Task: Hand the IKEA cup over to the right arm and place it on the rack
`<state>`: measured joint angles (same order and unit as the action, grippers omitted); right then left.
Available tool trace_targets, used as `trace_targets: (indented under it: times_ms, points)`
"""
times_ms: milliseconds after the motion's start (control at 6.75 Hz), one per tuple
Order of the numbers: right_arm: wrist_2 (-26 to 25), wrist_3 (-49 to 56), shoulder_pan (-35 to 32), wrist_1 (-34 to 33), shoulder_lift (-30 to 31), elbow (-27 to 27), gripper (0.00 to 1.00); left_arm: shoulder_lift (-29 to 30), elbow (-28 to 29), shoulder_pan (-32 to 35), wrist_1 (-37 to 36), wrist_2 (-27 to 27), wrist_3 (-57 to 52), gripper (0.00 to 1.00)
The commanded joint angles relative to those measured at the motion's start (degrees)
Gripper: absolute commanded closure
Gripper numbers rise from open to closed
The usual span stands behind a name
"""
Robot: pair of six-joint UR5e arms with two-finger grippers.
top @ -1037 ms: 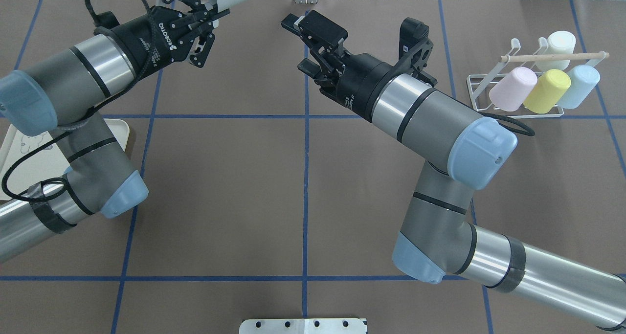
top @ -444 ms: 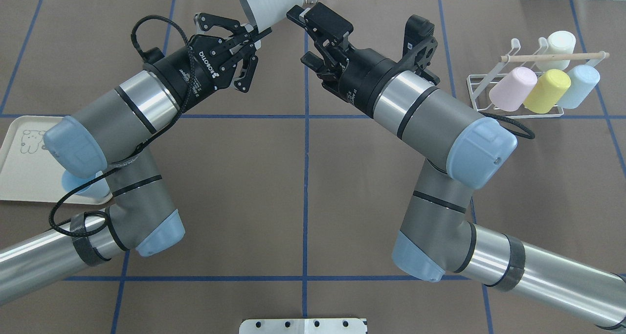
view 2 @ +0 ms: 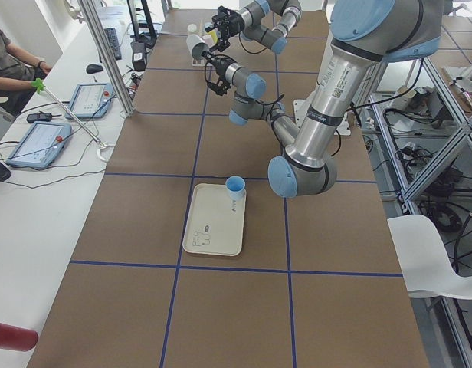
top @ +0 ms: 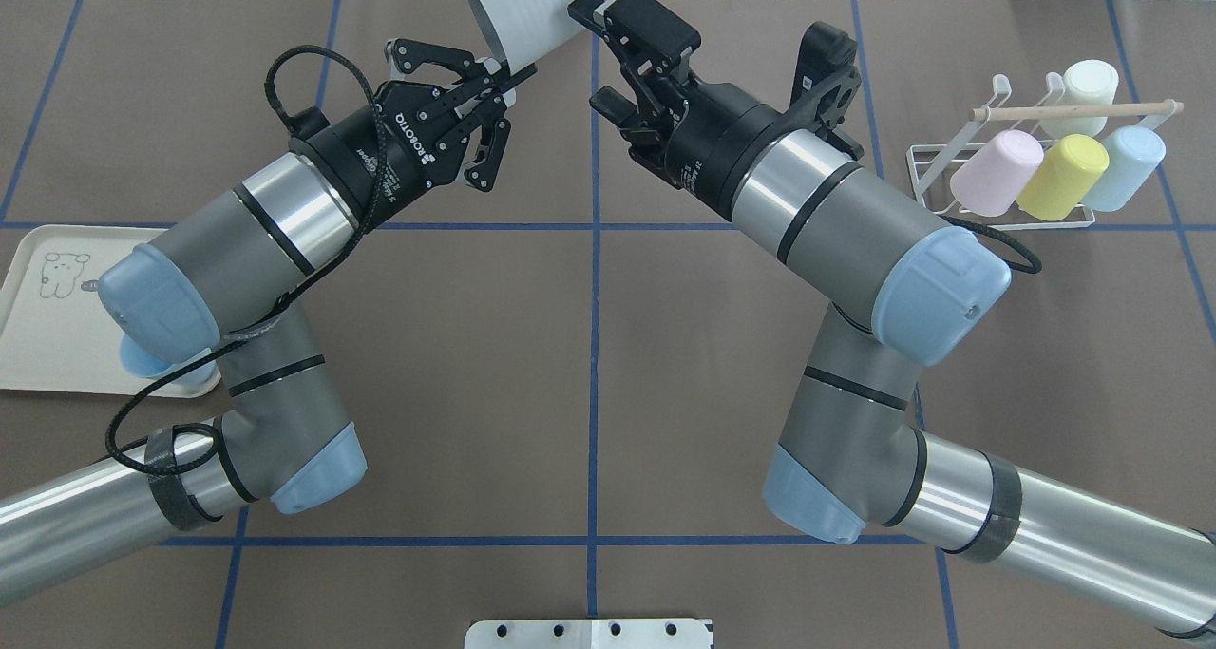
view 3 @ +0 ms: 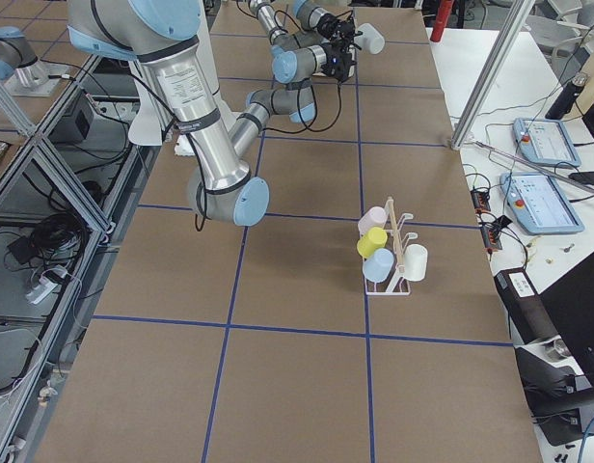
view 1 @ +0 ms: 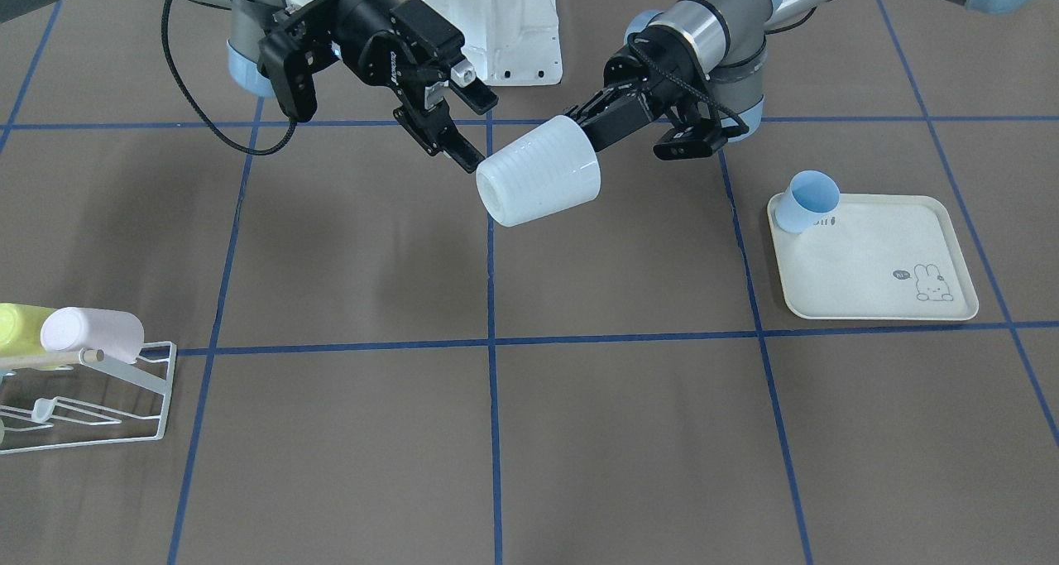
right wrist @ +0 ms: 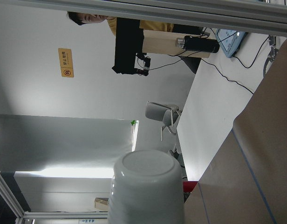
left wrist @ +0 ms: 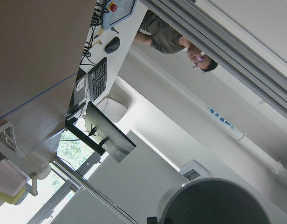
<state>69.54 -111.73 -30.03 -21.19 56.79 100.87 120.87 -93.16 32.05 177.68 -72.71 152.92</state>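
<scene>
A white ribbed IKEA cup (view 1: 538, 180) is held in the air over the table's far middle, lying tilted on its side. My left gripper (view 1: 597, 126) is shut on its rim; the gripper also shows in the overhead view (top: 503, 71). The cup (top: 527, 8) is at the top edge there. My right gripper (view 1: 468, 128) is open and empty, its fingers right beside the cup; it also shows overhead (top: 591, 58). The right wrist view shows the cup's closed bottom (right wrist: 148, 186). The left wrist view shows its dark inside (left wrist: 208, 200). The white wire rack (top: 917, 160) stands at the right.
The rack holds pink (top: 996, 172), yellow (top: 1062, 176), pale blue (top: 1123, 166) and white (top: 1088, 86) cups under a wooden rod (top: 1073, 110). A cream rabbit-print tray (view 1: 877, 259) with a small blue cup (view 1: 811, 201) lies on my left side. Operators sit past the table's far edge.
My left arm swung the white cup to the right, up to the right gripper. My right gripper shifted slightly forward and stayed open. The tray came out from under the left arm.
</scene>
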Motion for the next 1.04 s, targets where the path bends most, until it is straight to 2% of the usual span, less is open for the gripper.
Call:
trace_targets:
  times_ms: [0,444,889]
  points:
    - [-0.28,-0.33,-0.03,0.1,0.07,-0.4,0.0,0.33,-0.09,-1.02,-0.05,0.03,0.01,1.0]
    - [-0.28,0.1,0.06,-0.08,0.25,-0.58,0.0,1.21,0.08,-1.89,-0.4,0.2,-0.08,1.0]
    - [-0.37,-0.24,-0.03,0.01,0.16,-0.58,0.0,1.29,0.08,-4.97,-0.67,2.75,-0.26,1.0]
